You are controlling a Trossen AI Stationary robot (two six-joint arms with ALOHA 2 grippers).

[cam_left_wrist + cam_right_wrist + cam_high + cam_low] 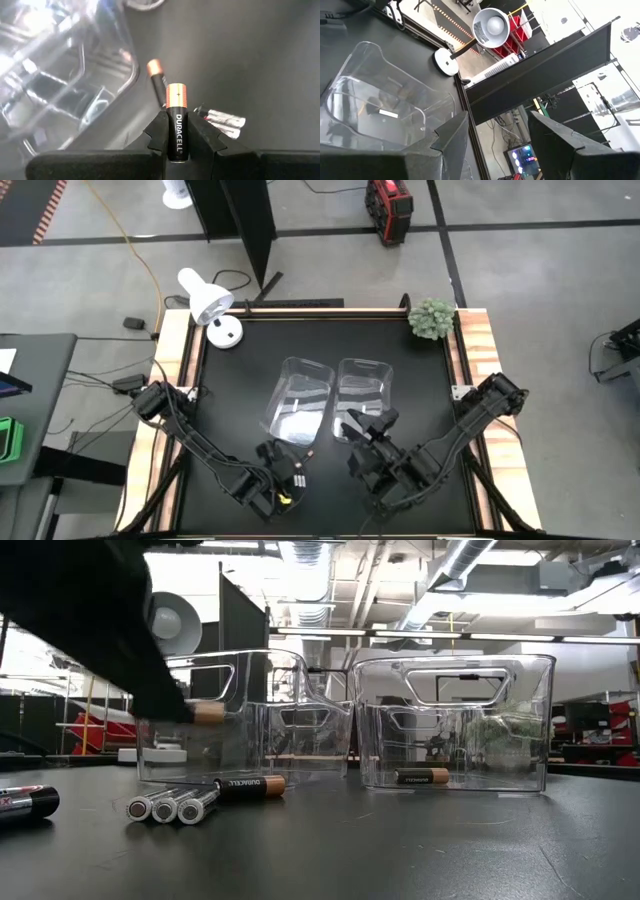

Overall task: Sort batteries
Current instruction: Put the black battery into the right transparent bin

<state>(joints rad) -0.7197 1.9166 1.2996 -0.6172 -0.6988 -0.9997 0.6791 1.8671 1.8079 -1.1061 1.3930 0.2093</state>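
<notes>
My left gripper (pixel 176 131) is shut on a black battery with a copper end (pixel 176 125) and hangs above the table in front of the left clear bin (pixel 245 715). Below it lie another black-and-copper battery (pixel 250 786) and three silver ones (pixel 170 807). One more black-and-copper battery (pixel 422 777) rests on its side on the floor of the right bin (pixel 455 720). My right gripper (pixel 497 132) stands open and holds nothing, raised near the right bin (pixel 362 390). My left gripper pinches the battery's black body (pixel 177 142) between its two fingers. The battery lies along the fingers, and its copper end (pixel 176 95) juts out past the fingertips. The gripper slants down from the table's near left, and the battery is lifted clear of the table.
A black-and-red battery (pixel 28 802) lies apart at the near left. A white desk lamp (pixel 210 305) stands at the far left corner and a small green plant (pixel 432 318) at the far right corner. Wooden rails (pixel 478 350) edge the black table.
</notes>
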